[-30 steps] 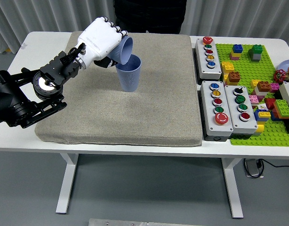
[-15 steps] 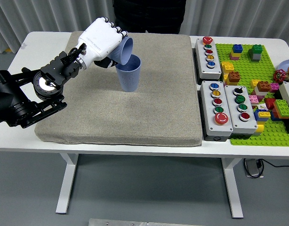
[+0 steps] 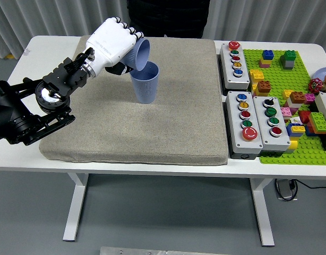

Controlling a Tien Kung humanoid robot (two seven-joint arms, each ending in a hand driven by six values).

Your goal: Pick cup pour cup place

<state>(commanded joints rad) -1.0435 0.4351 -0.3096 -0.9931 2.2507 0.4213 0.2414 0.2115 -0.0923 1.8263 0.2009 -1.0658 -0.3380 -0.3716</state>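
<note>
**A:** Did anything differ from the frame a second before?

**B:** Very little. The left hand (image 3: 112,45) had crept slightly up and to the left, and the tilted blue plastic cup (image 3: 139,54) it carried went with it. The upright blue ribbed cup (image 3: 145,82) on the grey fabric mat (image 3: 136,122) sat exactly where it had been.

**A:** Which way did the tilted cup point?

**B:** Its long axis ran on a slant from upper left to lower right. The open mouth faced right and downward, its lower lip right over the rim of the upright cup, close enough that I could not tell whether they touched. Its base was buried in the hand.

**A:** And the hand itself?

**B:** White, five-fingered, its fingers (image 3: 132,33) wrapped over the top of the cup, clenched around it. The cup jutted out from the hand's right side, so the hand lay up and to the left of it, with the black arm trailing toward the left edge of the white counter (image 3: 57,42).

**A:** Anything else on the counter?

**B:** Grey button boxes (image 3: 236,59) and a green brick baseplate (image 3: 274,74) to the right, well apart from both cups. A person in dark clothing (image 3: 168,16) stood at the far side.
</note>
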